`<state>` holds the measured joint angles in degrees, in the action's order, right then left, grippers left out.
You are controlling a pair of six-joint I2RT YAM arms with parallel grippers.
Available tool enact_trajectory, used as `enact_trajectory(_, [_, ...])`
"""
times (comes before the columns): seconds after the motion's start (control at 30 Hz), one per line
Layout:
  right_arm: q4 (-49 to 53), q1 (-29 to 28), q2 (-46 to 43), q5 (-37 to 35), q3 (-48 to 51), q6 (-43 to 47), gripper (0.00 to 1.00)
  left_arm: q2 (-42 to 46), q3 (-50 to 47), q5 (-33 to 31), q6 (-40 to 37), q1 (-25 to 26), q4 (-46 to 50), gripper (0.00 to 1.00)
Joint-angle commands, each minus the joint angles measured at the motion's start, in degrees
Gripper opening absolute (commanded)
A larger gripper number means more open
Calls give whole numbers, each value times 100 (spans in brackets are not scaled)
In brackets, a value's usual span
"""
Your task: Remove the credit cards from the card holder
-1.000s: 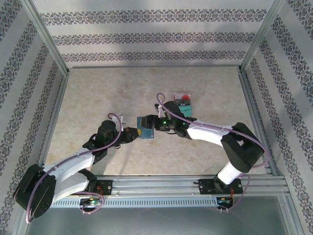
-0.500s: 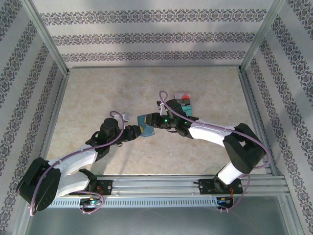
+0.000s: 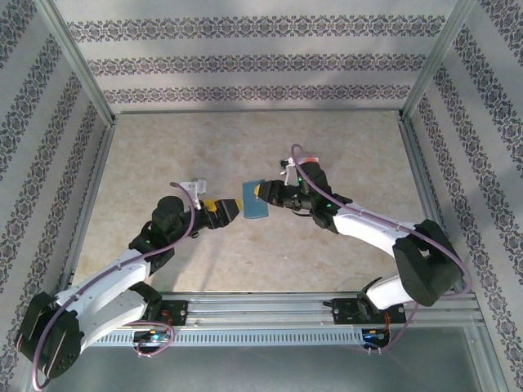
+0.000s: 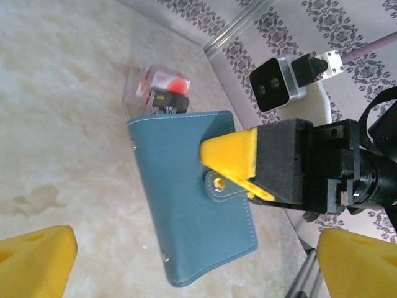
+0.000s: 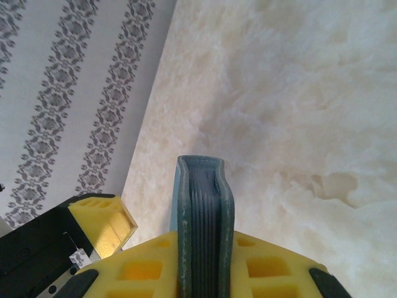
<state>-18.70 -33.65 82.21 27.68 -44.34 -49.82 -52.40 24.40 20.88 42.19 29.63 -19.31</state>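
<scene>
The teal-blue card holder [image 3: 256,198] hangs folded shut above the table's middle, snap tab fastened. My right gripper [image 3: 264,193] is shut on its right edge; in the right wrist view its yellow pads [image 5: 146,267] squeeze the holder's [image 5: 205,205] edge. In the left wrist view the card holder [image 4: 186,192] is gripped by the other arm's yellow finger [image 4: 232,155]. My left gripper [image 3: 221,209] stands open just left of the holder, apart from it, its fingertips [image 4: 31,261] spread wide. A clear box with red-orange and dark items in it stands on the table behind the holder.
Metal frame rails [image 3: 270,306] run along the near edge, and patterned walls [image 3: 245,61] close the back and sides. A frame post [image 4: 229,37] stands near the clear box. Bare marble-look tabletop [image 3: 163,155] lies to the left and back.
My left gripper opened, let go of the card holder and moved up. My right gripper shut on the holder and carried it slightly right and back.
</scene>
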Motion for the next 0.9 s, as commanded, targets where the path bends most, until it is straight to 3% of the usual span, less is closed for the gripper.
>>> enact_trajectory(0.0, [-292,184,-368,358,65,-103,17,41,286,-328,-603,22,255,99])
enact_trajectory(0.1, [-293,386,-540,660,61,-146,16,-160,430,-312,-766,13,95,99])
enact_trajectory(0.37, [-345,795,-860,1647,-116,-178,16,-1025,952,1257,-903,8,-595,98])
enact_trajectory(0.63, [-609,845,-896,2127,-294,-416,15,-1701,1088,2357,-274,14,-2009,80])
enact_trajectory(0.87, [-1075,842,-887,2412,-365,-733,15,-1962,1042,2854,26,8,-2556,72])
